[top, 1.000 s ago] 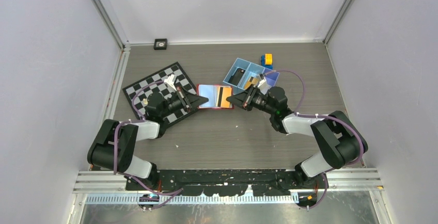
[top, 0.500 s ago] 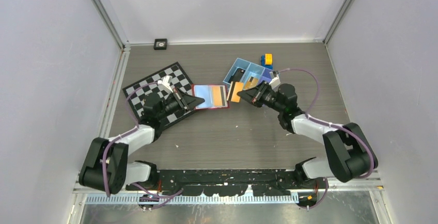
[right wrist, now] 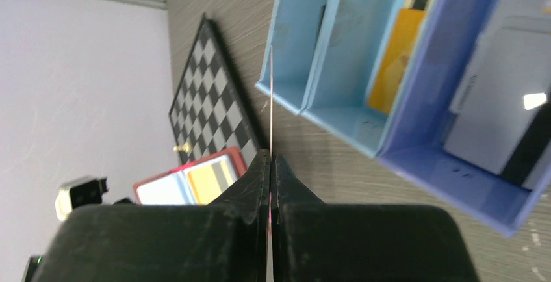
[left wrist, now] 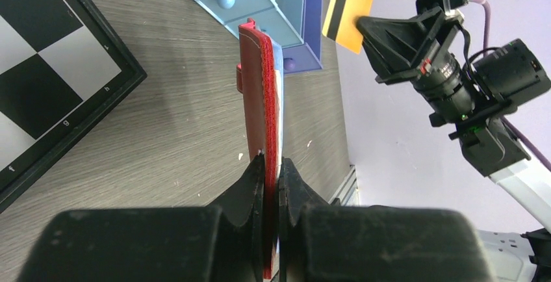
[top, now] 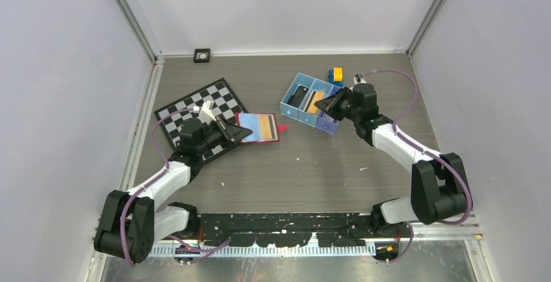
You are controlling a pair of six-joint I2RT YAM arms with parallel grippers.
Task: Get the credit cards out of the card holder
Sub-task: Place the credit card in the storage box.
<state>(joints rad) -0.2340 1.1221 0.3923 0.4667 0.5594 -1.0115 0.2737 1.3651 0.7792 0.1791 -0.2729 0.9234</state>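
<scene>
Between the chessboard [top: 195, 114] and the blue tray [top: 290, 109], the red card holder [top: 260, 128] is held open above the bench [top: 312, 171], pale lining up and its snap tab pointing toward the tray. The left end effector [top: 242, 132] is clamped narrow on the holder's edge nearest the chessboard. The left wrist view shows the wallet edge-on, pinched between both fingers [left wrist: 253, 181]. An orange-banded card [right wrist: 211, 179] sits in its right half.

Over at the tray, the right end effector [top: 323, 104] is closed on a held orange card [left wrist: 349, 10] with a dark stripe along one edge. It grips the card by one end and holds it above the tray, apart from the walls. From the right wrist camera this card shows only as a thin line running out from between the pressed fingertips.

Inside the tray, a second orange card [right wrist: 395, 61] leans in the middle compartment. Grey cards [right wrist: 494, 110] lie stacked in the darker blue end compartment. The compartment nearest the chessboard holds something dark, too unclear to name.

A small blue and yellow block [top: 335, 75] stands just behind the tray.
</scene>
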